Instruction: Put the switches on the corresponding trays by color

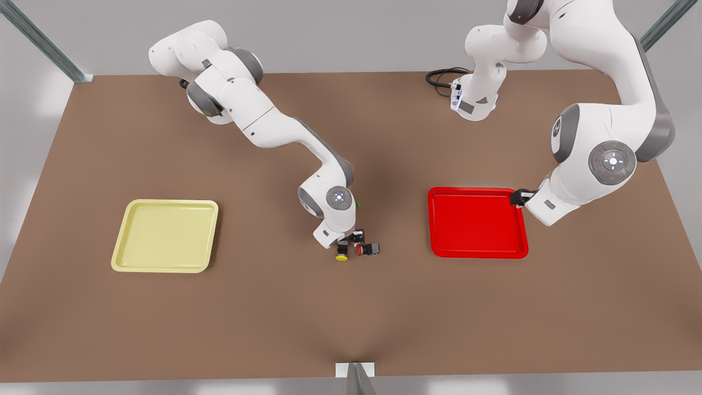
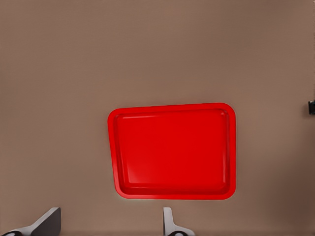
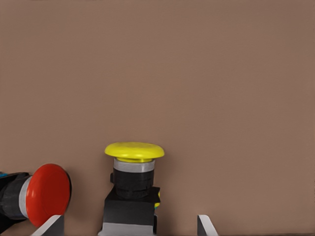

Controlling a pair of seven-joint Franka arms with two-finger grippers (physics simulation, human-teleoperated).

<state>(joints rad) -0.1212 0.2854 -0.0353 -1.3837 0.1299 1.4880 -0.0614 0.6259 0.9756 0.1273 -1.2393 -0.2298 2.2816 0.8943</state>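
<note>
The yellow-capped switch (image 1: pixel 341 253) (image 3: pixel 134 167) lies on its side on the brown table, near the middle in the front view. The red-capped switch (image 1: pixel 368 249) (image 3: pixel 47 193) lies just beside it. My right gripper (image 1: pixel 351 240) (image 3: pixel 129 223) is low over them and open, with the yellow switch's dark body between its fingers (image 3: pixel 50 226). The pale yellow tray (image 1: pixel 164 236) sits at the front view's left. The red tray (image 1: pixel 477 222) (image 2: pixel 174 150) sits at its right. My left gripper (image 1: pixel 518 197) (image 2: pixel 108 223) hangs open above the red tray's far right corner, holding nothing.
A speck of green (image 1: pixel 357 204) shows behind the right arm's wrist. A black cable (image 1: pixel 441 77) coils at the table's back edge by the left arm's base. Bare brown table (image 1: pixel 274 307) lies between the trays and along the front.
</note>
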